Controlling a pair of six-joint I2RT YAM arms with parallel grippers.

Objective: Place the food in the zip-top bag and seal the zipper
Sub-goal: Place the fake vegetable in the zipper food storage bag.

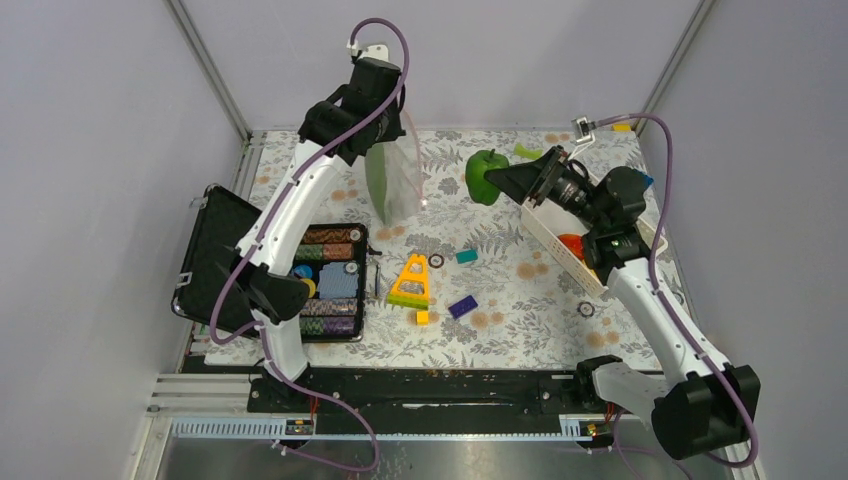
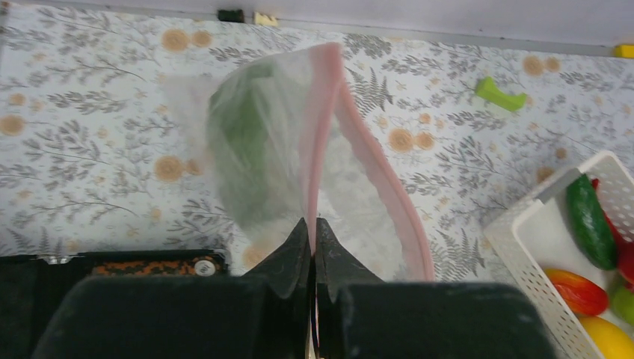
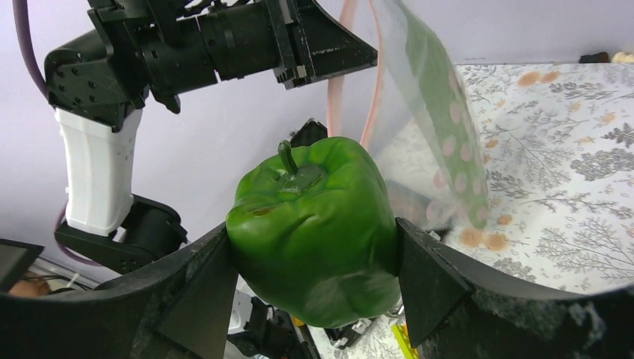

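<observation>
While the left gripper [image 2: 312, 224], pinched tight on the pink zipper [image 2: 326, 112], dangles the clear zip-top bag [image 2: 262, 149], green dotted print on it, at upper centre of the overhead view, the right gripper [image 3: 314, 277] clamps a green pepper [image 1: 484, 175] wide-jawed just right of it.

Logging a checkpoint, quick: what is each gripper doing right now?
Left gripper: closed, pinching the zip-top bag at its mouth edge.
Right gripper: closed on the green pepper, held off the table.
</observation>
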